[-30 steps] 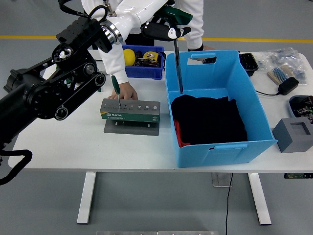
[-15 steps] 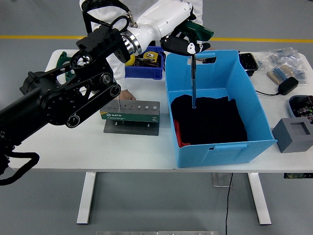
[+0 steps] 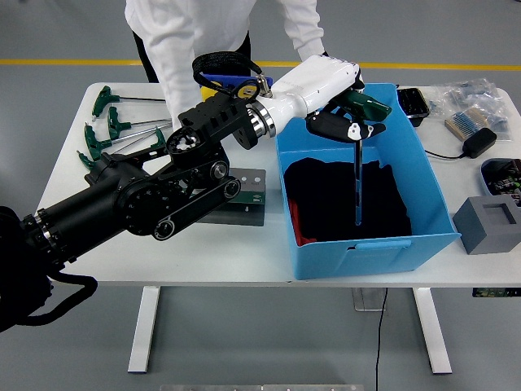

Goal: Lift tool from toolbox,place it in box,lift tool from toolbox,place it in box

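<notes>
Fingers [image 3: 346, 124] of left hand [image 3: 340, 114] clenched around green-handled tool [image 3: 358, 167], shaft upright inside blue box [image 3: 431, 195].

Blue box [image 3: 423, 175], black cloth [image 3: 326, 199], green-handled tool [image 3: 359, 130]

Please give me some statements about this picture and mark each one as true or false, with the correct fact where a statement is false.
1. The left hand holds a green-handled tool over the blue box. True.
2. The tool's shaft lies flat on the table. False: it hangs about upright, its tip down inside the box over the black cloth.
3. The blue box is empty. False: a black cloth lies in it, with something red at its left edge.
4. Several green T-handle tools lie at the table's far left. True.
5. The robot's right hand is reaching into the box. False: no right hand is in view.
6. A person in a white top stands at the table's far side. True.
</notes>
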`<state>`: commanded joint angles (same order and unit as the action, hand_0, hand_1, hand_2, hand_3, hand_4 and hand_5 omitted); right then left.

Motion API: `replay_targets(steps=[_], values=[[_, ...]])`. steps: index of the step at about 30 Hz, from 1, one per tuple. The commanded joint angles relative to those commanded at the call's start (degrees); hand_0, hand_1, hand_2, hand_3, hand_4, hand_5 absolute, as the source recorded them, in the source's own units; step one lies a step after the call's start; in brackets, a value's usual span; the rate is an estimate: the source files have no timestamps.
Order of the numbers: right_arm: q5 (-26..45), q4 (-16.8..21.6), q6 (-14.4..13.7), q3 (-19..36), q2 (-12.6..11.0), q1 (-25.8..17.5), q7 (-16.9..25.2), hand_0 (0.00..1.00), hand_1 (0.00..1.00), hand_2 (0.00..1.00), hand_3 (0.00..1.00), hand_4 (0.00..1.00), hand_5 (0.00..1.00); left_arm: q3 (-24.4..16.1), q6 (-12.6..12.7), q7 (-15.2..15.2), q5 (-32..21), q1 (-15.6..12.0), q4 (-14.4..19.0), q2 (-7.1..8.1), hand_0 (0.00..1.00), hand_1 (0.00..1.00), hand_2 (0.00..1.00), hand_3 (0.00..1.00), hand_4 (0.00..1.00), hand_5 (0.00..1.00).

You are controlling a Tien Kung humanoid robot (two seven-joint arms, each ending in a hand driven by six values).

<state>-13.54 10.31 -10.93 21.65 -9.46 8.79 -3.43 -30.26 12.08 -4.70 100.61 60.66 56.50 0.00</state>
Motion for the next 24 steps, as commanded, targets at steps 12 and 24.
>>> replay_targets(steps=[12, 24], values=[[0.66, 0.00, -0.35, -1.06, -0.45, 1.09, 0.54, 0.635, 0.605, 0.686, 0.580, 0.844, 0.702, 2.24, 3.01, -2.58, -2.14, 1.55, -5.20, 0.00, 0.085, 0.002, 0.029, 0.045, 0.645, 0.433], [-0.30, 0.00, -0.35, -1.10, -0.78, 1.78, 0.31, 0.625, 0.605, 0.684, 0.579, 0.843, 0.700, 8.17, 3.91, -3.25, -6.65, 3.37, -12.29, 0.00, 0.129, 0.042, 0.102, 0.126, 0.662, 0.444]])
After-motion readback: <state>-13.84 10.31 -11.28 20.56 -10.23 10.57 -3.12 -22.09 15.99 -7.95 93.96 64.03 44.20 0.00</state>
